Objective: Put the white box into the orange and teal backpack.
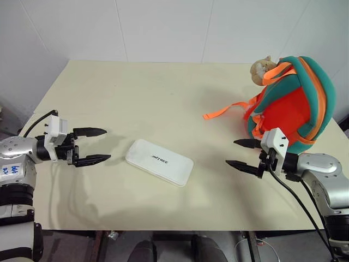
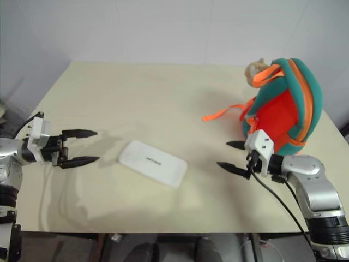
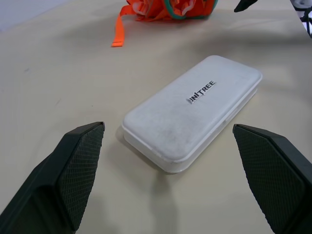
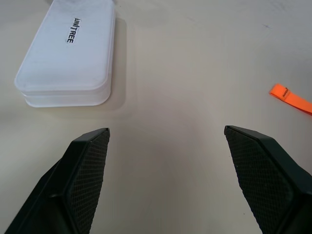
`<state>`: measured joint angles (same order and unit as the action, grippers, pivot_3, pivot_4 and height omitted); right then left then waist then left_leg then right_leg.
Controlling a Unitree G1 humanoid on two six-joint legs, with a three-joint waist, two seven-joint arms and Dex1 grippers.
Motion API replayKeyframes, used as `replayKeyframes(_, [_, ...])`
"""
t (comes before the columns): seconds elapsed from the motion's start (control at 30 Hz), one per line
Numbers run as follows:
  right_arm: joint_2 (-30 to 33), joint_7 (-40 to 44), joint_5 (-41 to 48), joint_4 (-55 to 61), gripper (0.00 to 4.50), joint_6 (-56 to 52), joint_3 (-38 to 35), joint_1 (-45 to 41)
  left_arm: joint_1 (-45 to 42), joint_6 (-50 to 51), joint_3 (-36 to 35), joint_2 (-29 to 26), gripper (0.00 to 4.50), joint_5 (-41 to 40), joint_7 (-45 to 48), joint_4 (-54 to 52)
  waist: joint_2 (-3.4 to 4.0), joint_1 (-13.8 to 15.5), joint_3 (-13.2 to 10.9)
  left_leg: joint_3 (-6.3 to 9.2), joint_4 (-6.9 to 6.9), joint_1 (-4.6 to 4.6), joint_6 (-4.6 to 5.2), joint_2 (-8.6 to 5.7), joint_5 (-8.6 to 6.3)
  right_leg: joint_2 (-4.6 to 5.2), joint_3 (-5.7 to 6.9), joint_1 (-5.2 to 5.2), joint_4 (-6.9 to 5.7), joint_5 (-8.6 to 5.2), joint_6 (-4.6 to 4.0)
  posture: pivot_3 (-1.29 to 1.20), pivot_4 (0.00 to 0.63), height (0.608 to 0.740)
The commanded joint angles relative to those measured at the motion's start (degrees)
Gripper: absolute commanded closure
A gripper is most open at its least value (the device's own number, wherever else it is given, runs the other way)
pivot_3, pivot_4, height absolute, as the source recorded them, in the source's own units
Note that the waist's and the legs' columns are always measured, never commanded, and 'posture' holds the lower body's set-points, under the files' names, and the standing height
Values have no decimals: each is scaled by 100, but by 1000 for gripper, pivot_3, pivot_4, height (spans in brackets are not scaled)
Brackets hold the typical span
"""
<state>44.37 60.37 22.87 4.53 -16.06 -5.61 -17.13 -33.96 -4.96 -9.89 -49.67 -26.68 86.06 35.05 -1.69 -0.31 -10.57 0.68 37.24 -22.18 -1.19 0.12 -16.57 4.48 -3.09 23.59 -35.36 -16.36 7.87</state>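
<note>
White box (image 1: 159, 161): flat, rounded corners, dark lettering on lid.

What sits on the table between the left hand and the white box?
Nothing: only bare table separates the open left hand from the white box, as the left eye view shows.

Box mid-desk between two grippers, backpack at the far right.

The white box (image 1: 159, 161) lies flat on the desk (image 1: 152, 98), near its middle and turned at an angle. The left gripper (image 1: 94, 146) hangs to its left, the right gripper (image 1: 241, 154) to its right, both apart from it. The orange and teal backpack (image 1: 289, 103) stands on the desk just behind the right gripper, a strap (image 1: 223, 111) trailing leftward, a plush toy (image 1: 262, 67) at its top.
</note>
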Motion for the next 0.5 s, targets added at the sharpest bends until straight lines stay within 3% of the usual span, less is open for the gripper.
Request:
replayKeyframes(0.03, [-45, -47, 119, 287, 26, 100, -133, -154, -176, 14, -36, -130, 0, -67, 578, -47, 0, 0, 0, 0, 0, 0, 0, 0, 0, 0, 0, 0, -2, 0, 0, 0, 150, 740])
replayKeyframes(0.5, [-184, -207, 128, 553, 26, -269, 30, -446, -13, 145, -199, 79, 0, 23, -307, -253, 1, 14, -1, 5, 5, 0, 0, 1, 0, 1, 2, 0, -6, 0, 0, 0, 150, 740])
